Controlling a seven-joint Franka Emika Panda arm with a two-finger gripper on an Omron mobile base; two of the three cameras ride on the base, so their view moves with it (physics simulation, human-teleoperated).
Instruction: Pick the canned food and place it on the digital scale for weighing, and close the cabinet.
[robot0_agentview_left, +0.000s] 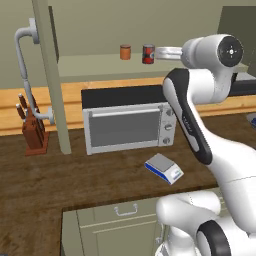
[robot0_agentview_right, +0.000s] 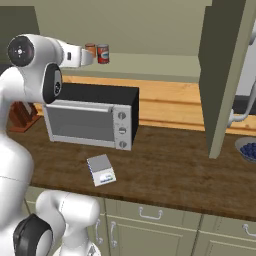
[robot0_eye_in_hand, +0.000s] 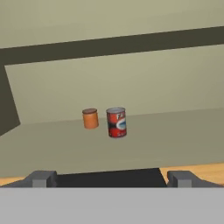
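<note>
The canned food (robot0_eye_in_hand: 116, 122), a dark red can with a black-and-white label, stands upright on the shelf of the open cabinet (robot0_agentview_left: 50, 75), next to a plain orange-brown cylinder (robot0_eye_in_hand: 90, 118). My gripper (robot0_eye_in_hand: 111, 179) is open and empty. It is raised to shelf height and points at the can (robot0_agentview_left: 148, 53) from a short way in front, apart from it. The digital scale (robot0_agentview_left: 164, 168) lies flat on the dark wooden counter in front of the toaster oven, bare on top. Both olive-green cabinet doors (robot0_agentview_right: 222, 75) stand swung out.
A silver toaster oven (robot0_agentview_left: 130, 125) sits on the counter under the shelf, below my arm. A knife block (robot0_agentview_left: 32, 125) stands at the left by the open left door. A bowl of blue items (robot0_agentview_right: 247, 148) sits at the far right. Drawer units (robot0_agentview_right: 150, 220) run below the counter.
</note>
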